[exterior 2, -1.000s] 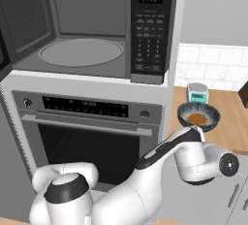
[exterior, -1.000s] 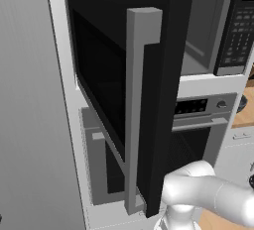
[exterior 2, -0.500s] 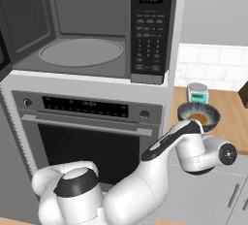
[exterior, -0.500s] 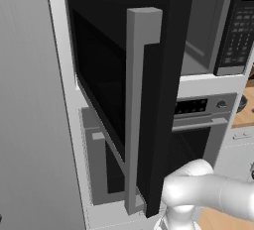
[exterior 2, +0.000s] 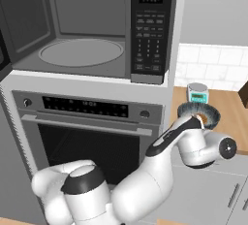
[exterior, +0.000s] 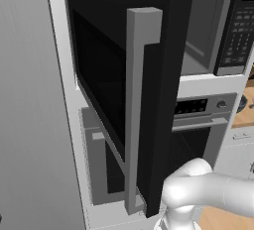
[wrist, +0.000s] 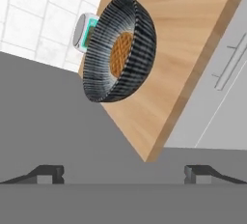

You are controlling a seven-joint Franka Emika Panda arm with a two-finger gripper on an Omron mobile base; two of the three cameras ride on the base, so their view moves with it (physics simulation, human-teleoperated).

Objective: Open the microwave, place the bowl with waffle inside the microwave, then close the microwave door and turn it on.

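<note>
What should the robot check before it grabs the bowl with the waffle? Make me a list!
1. Microwave door swung open: ok.
2. Microwave has room inside, turntable bare: ok.
3. Waffle sits in the bowl: ok.
4. Bowl rests on the counter, near its wall-side edge: ok.
5. Claw open and holding nothing: ok.
6. Claw lined up on the bowl's rim: not ok, the bowl is ahead of it.

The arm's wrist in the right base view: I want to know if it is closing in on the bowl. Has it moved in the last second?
Yes. The wrist has shifted up in the view, closer to the bowl, and now sits just below the bowl on the counter.
</note>
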